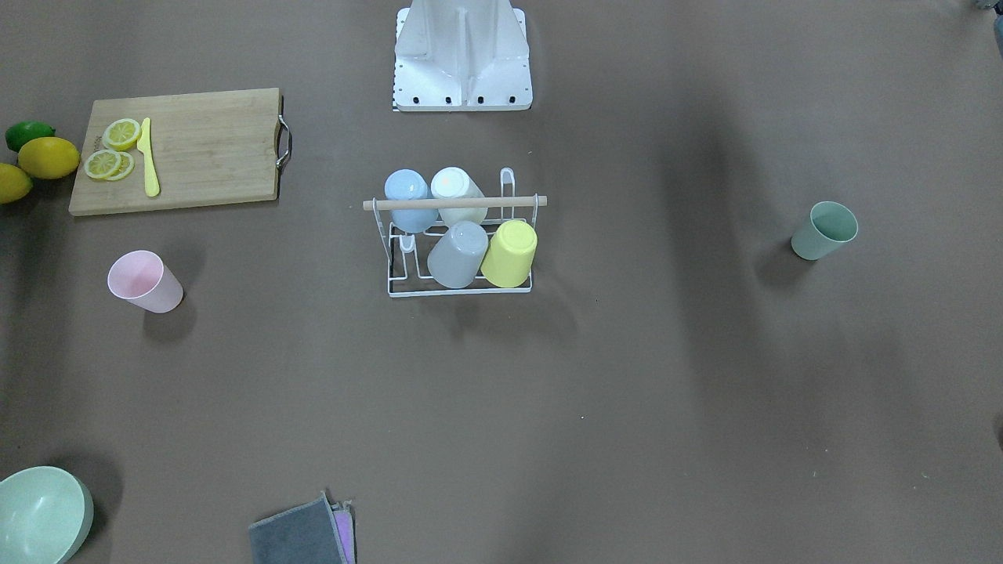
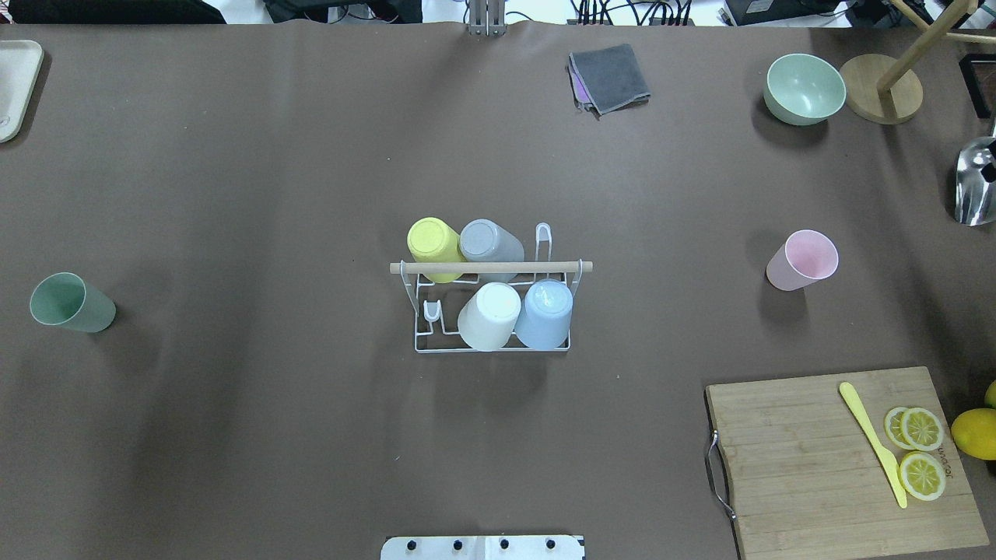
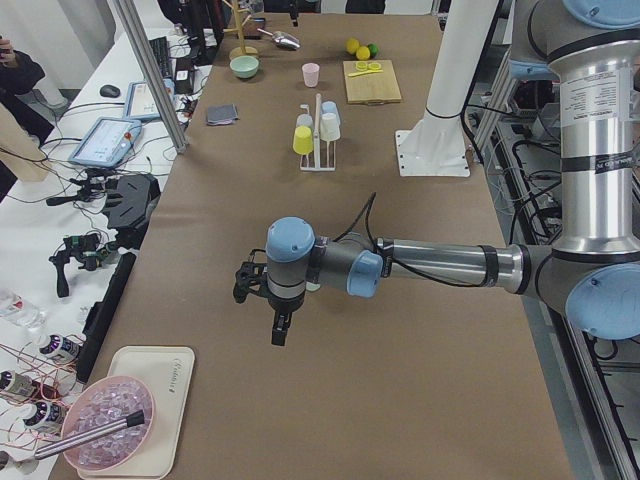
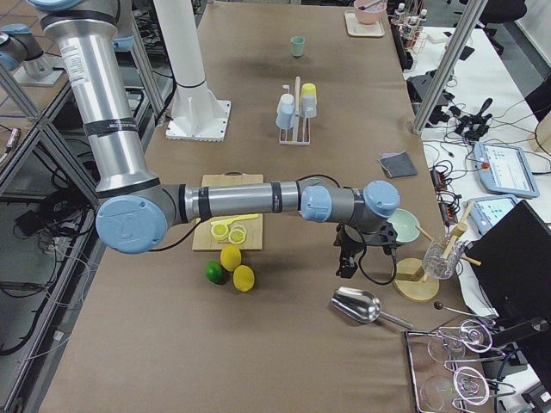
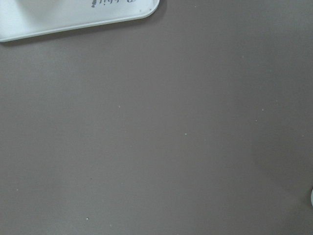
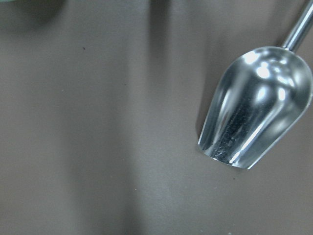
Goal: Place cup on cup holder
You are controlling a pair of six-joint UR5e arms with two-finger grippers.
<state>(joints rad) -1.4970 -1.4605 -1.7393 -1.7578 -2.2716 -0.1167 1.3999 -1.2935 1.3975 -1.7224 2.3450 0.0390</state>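
Note:
The white wire cup holder (image 2: 498, 347) with a wooden rod handle (image 1: 454, 202) stands at the table's middle. Upside down on its prongs are a yellow cup (image 2: 433, 245), a grey cup (image 2: 490, 241), a white cup (image 2: 490, 315) and a blue cup (image 2: 545, 313). A green cup (image 2: 70, 303) stands alone on my left side. A pink cup (image 2: 801, 260) stands alone on my right side. My left gripper (image 3: 279, 332) hangs over the table's left end. My right gripper (image 4: 348, 258) hangs over the right end near a metal scoop. The right one is open; I cannot tell whether the left one is open or shut.
A cutting board (image 2: 840, 459) with lemon slices and a yellow knife (image 2: 871, 443) lies at the near right, with lemons (image 1: 47, 157) beside it. A green bowl (image 2: 804, 88), a grey cloth (image 2: 611, 76), a metal scoop (image 6: 254, 112) and a white tray (image 5: 73, 14) lie around the edges.

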